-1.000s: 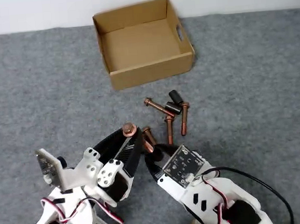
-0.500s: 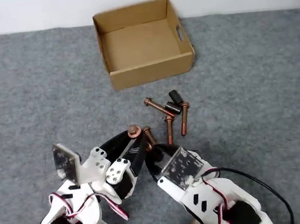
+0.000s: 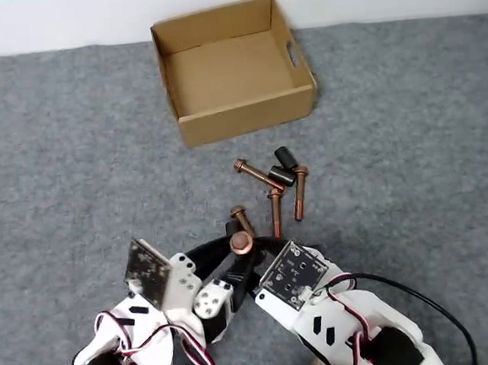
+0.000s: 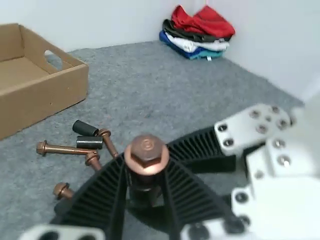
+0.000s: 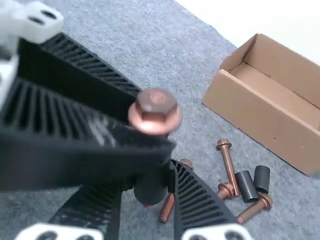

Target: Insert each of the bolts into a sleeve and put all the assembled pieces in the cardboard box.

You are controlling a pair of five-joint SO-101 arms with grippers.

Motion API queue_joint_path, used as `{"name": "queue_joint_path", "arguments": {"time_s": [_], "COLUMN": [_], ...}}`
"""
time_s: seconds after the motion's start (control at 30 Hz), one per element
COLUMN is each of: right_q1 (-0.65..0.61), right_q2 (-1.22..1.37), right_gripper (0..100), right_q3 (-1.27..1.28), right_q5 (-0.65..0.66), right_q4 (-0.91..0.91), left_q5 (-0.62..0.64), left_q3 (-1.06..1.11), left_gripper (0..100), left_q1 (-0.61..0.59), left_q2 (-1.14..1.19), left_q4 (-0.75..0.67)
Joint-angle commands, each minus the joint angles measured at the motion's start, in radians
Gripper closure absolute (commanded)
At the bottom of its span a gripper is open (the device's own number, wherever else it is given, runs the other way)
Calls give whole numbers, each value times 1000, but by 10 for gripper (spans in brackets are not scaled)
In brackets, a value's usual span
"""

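Note:
My left gripper [image 3: 239,252] is shut on a copper bolt [image 3: 241,243], held head up at the table's near middle. In the left wrist view the bolt [image 4: 145,156] stands between my ribbed fingers [image 4: 100,197]. My right gripper [image 5: 150,182] is shut on a black sleeve [image 5: 150,190] directly below the bolt's head [image 5: 155,111]. The bolt's shank is hidden, so I cannot tell whether it is inside the sleeve. Three loose bolts [image 3: 275,210] and two black sleeves [image 3: 282,177] lie in a cluster just beyond the grippers. The cardboard box [image 3: 247,119] stands open at the back.
Another loose bolt [image 3: 240,220] lies right beside the grippers. Grey carpet [image 3: 409,136] spreads out to both sides of the cluster. A pile of folded clothes [image 4: 197,25] sits by the wall in the left wrist view.
My left arm has swung the bolt nearer and to the right, bringing it over my right gripper. The right arm and the loose parts have stayed put.

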Motion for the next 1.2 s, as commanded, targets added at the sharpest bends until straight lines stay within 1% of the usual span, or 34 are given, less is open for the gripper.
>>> {"name": "queue_joint_path", "arguments": {"time_s": [0.0,0.1,0.17,0.3,0.4,0.6,0.63,0.7,0.77,0.83,0.87,0.97,1.0,1.07,1.17], "right_q1": [5,15,42,110,130,133,147,186,242,303,332,398,410,429,452], "right_q2": [-12,-12,-12,-12,-12,-12,-12,-12,-12,-12,-12,-10,-10,-10,8], "right_gripper": [991,991,991,991,991,991,991,991,991,991,991,991,991,991,991], "right_q3": [-63,-63,-57,-55,-54,-14,-8,2,2,3,5,6,6,0,-5], "right_q5": [12,12,12,11,9,6,6,6,6,5,2,-58,-77,-95,-98], "right_q4": [-30,-30,-30,-25,-24,-24,-24,-24,-24,-22,-22,12,36,67,71], "left_q5": [-71,-126,-172,-222,-221,-221,-221,-221,-226,-227,-227,-229,-229,-227,-227], "left_q3": [7,4,4,-44,-101,-189,-199,-209,-208,-194,-174,-65,-18,82,214], "left_gripper": [910,823,800,798,798,805,819,889,997,983,994,996,996,996,996], "left_q1": [44,15,-29,-104,-109,-114,-115,-144,-226,-354,-425,-628,-678,-753,-798], "left_q2": [9,9,9,9,9,6,5,3,3,3,3,3,3,3,3], "left_q4": [86,130,146,193,219,218,213,210,176,130,98,-23,-58,-109,-149]}}
